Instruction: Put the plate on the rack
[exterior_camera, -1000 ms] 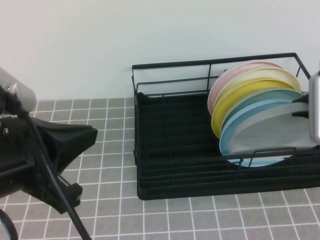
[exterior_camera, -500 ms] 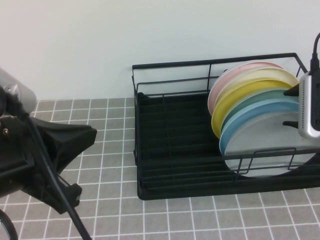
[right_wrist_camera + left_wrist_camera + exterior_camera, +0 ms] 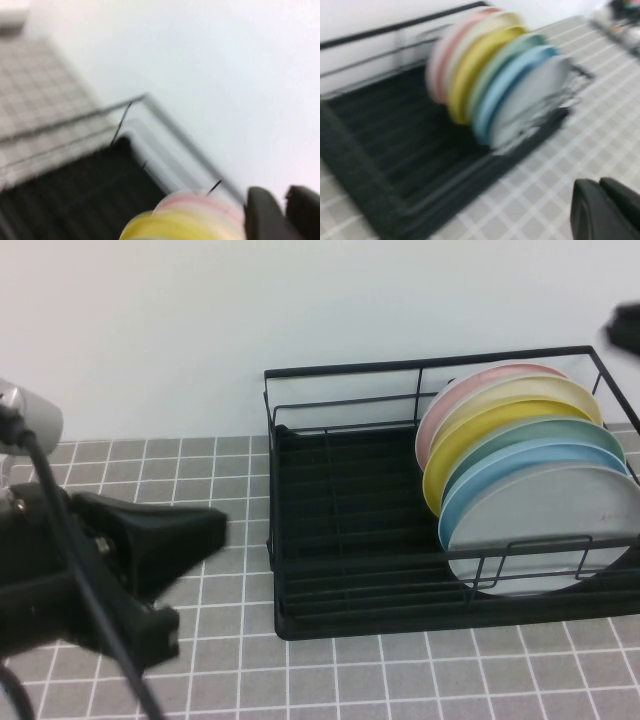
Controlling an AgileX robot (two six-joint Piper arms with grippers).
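The pale grey plate [image 3: 545,530] stands on edge in the black wire rack [image 3: 340,368], frontmost of the row, leaning against the light blue plate [image 3: 520,465]. Nothing holds it. It also shows in the left wrist view [image 3: 530,100], in the rack [image 3: 380,150]. My right gripper [image 3: 628,330] is high at the right edge, above the rack's far right corner, empty, with a narrow gap between its fingers [image 3: 265,215]. My left gripper [image 3: 200,530] is shut and empty over the tiles left of the rack; in its wrist view [image 3: 600,184] the fingers touch.
Behind the grey and blue plates stand green [image 3: 545,435], yellow [image 3: 480,430], cream and pink [image 3: 450,405] plates, filling the rack's right half. The rack's left half [image 3: 330,510] holds nothing. A white wall rises behind. Grey tiled table [image 3: 220,500] lies left and in front.
My right gripper let go of the grey plate, which dropped into its slot, then rose up and away to the upper right. My left arm shifted right, toward the rack.
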